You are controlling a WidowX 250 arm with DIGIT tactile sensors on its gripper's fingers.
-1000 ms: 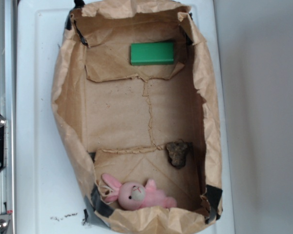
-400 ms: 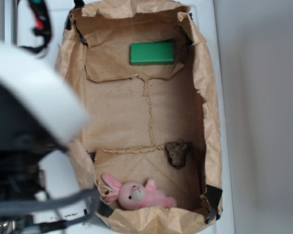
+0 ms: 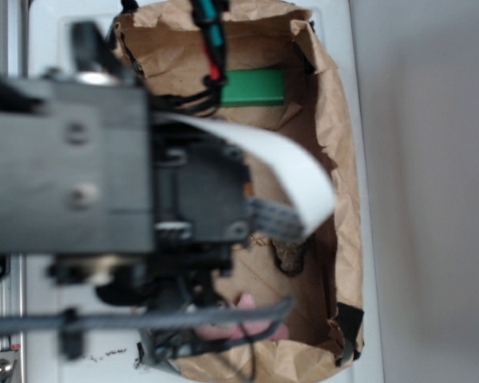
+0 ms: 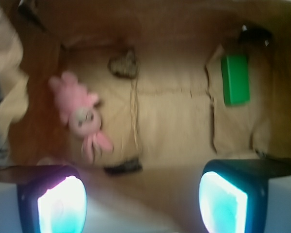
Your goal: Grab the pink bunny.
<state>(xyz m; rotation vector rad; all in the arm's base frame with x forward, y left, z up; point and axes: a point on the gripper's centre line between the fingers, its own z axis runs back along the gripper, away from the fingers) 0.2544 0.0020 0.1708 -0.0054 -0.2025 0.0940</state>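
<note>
The pink bunny (image 4: 81, 115) lies in a corner of the brown paper bag (image 4: 169, 111), its pale face turned up and its long ears pointing toward me. In the exterior view only a strip of the pink bunny (image 3: 247, 327) shows below the blurred black arm. My gripper (image 4: 141, 201) hangs open above the bag's near wall, and the bunny sits up from the left fingertip (image 4: 58, 206). Nothing is between the glowing pads.
A brown rock-like lump (image 4: 123, 64) rests near the bunny, partly visible in the exterior view (image 3: 291, 254). A green block (image 4: 234, 80) lies at the bag's other end (image 3: 255, 86). The crumpled paper bag walls (image 3: 343, 199) stand around everything, on a white surface (image 3: 72, 343).
The arm has swung into the exterior view from the left and now covers the bag's left half and most of the bunny. Objects in the bag have not moved.
</note>
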